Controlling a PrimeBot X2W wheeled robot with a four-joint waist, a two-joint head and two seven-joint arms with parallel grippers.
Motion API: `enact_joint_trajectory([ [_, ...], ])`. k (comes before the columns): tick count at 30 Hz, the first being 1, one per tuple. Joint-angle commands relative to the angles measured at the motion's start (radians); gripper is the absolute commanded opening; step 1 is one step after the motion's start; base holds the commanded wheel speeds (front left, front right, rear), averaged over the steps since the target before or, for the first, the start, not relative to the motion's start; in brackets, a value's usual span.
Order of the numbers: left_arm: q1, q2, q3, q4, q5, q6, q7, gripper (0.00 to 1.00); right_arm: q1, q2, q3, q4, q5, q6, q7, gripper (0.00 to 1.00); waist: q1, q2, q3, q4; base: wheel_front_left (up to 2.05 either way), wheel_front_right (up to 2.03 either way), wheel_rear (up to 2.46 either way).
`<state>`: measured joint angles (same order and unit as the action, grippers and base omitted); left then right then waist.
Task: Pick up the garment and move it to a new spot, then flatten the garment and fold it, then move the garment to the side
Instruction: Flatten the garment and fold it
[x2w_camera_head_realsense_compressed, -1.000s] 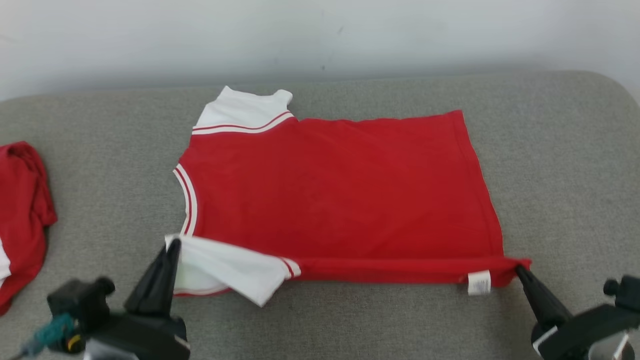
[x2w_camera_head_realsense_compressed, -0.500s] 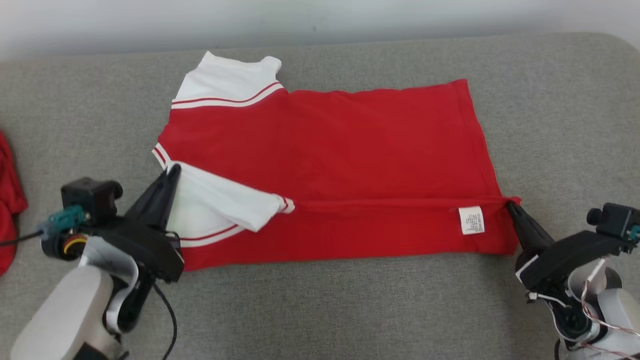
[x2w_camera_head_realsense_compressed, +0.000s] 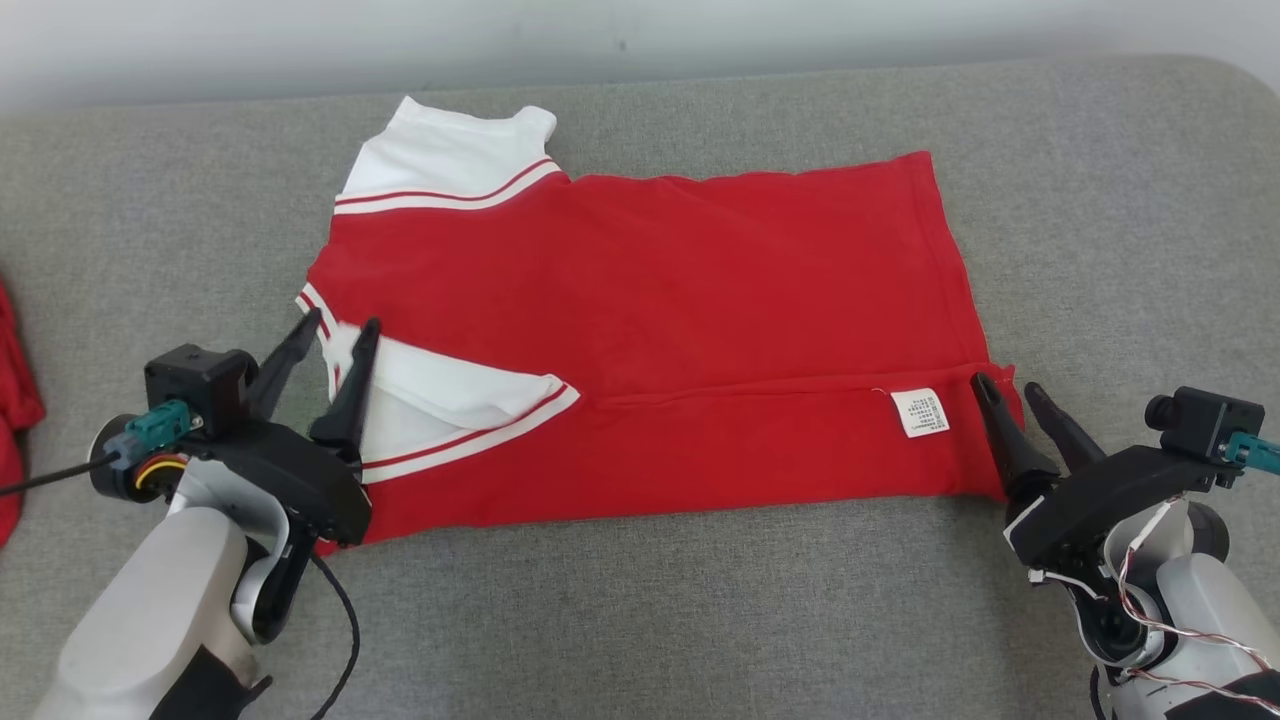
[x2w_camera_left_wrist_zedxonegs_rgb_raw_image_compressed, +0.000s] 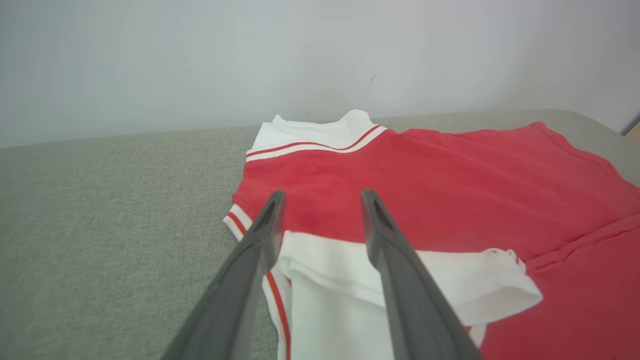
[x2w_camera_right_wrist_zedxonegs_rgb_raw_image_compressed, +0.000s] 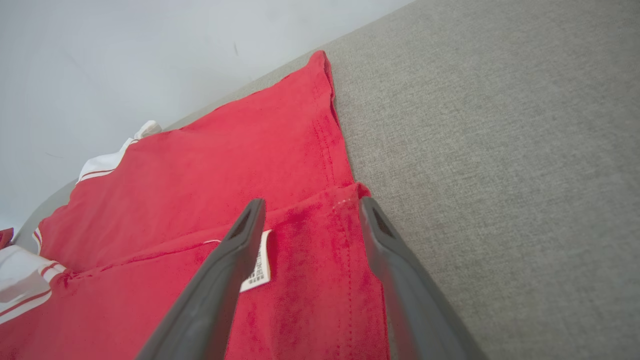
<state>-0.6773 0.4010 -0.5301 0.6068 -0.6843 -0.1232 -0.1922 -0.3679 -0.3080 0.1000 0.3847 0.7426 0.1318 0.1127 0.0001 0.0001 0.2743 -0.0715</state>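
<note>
A red T-shirt (x2w_camera_head_realsense_compressed: 650, 290) with white sleeves lies spread across the middle of a grey fabric-covered desk (x2w_camera_head_realsense_compressed: 640, 620), its neck end toward the robot's left and its hem toward the right. Its near long edge is folded over onto the body, forming a folded band (x2w_camera_head_realsense_compressed: 700, 450) that runs the shirt's full length, with a white care label (x2w_camera_head_realsense_compressed: 920, 412) showing near the hem end. The near sleeve (x2w_camera_head_realsense_compressed: 450, 395) is turned in over the red cloth, and the far sleeve (x2w_camera_head_realsense_compressed: 440, 160) lies flat at the back by the pale wall (x2w_camera_head_realsense_compressed: 640, 30). The left end effector (x2w_camera_head_realsense_compressed: 342, 322) stands with its two fingers spread on either side of the near sleeve's shoulder edge, clamping nothing. The right end effector (x2w_camera_head_realsense_compressed: 1005, 386) is likewise spread wide at the hem corner of the fold, just beside the label, holding nothing; whether its tips touch the fabric is hard to tell. Another red cloth (x2w_camera_head_realsense_compressed: 12, 400) lies at the desk's left edge, well apart from the shirt.
</note>
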Motion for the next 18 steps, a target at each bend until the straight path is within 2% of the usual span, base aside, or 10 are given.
enact_joint_trajectory([
  [1,-0.001,-0.005,0.000,0.003,0.002,0.000,-0.009,1.00,0.003,-0.006,0.004,0.001,-0.007,-0.003,-0.008,1.00,-0.0001,-0.0001,-0.006,0.002,0.00,0.00,0.00],
  [7,0.052,-0.009,0.019,0.007,-0.006,0.002,-0.055,1.00,0.053,-0.028,0.026,-0.014,-0.056,-0.003,-0.067,1.00,-0.0001,-0.0001,-0.027,0.013,0.00,0.00,0.00],
  [18,0.277,0.003,0.068,-0.143,-0.014,0.057,-0.072,1.00,0.159,-0.014,-0.015,-0.028,-0.119,-0.003,-0.109,1.00,-0.0001,-0.0001,-0.035,0.034,0.00,0.00,0.00],
])
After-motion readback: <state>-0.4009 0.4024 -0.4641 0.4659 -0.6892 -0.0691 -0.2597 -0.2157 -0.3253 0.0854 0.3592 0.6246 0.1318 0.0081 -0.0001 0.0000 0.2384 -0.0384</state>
